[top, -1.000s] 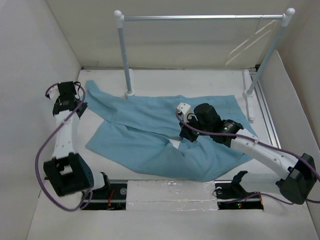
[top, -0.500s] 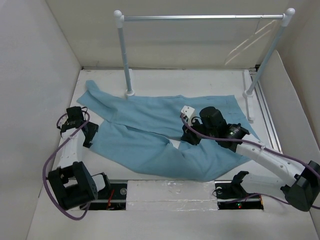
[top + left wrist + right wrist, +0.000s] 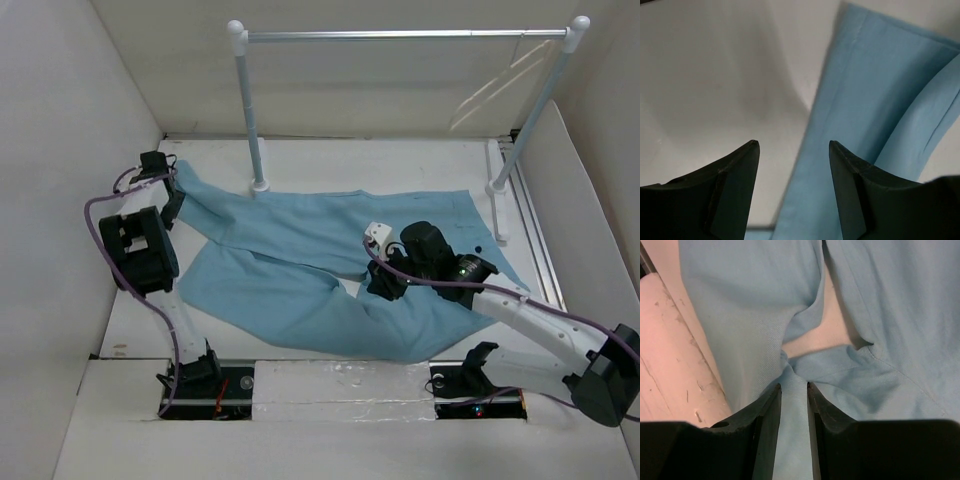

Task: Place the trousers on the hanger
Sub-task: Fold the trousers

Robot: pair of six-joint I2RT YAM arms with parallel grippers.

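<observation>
Two grippers are at the cloth, one slightly open and one spread. The right gripper (image 3: 793, 386) has its fingers drawn almost together, and the trousers (image 3: 880, 315) show below through the narrow slot between them. Just ahead of its fingertips the fabric puckers where the two legs fork, and past the pucker a small wedge of bare table (image 3: 400, 160) shows between the legs. From above, this gripper hovers well over the middle of the garment. One leg trails back toward the arm's base side, and the waist spreads out flat on the far side of the hand.

The left gripper (image 3: 793, 143) is wide open and holds nothing. It straddles the long edge of the other leg, with its left fingertip over white table and its right fingertip over blue cloth. The leg runs on ahead of the fingers, folded over on itself along the right. Whether the tips touch the fabric cannot be told.

Beyond both hands, at the back of the table, stands the silver-barred rail (image 3: 400, 35). The hanger (image 3: 495, 90) hangs faint and pale from its right end, up and ahead of the right gripper and well apart from the trousers and from both hands.
</observation>
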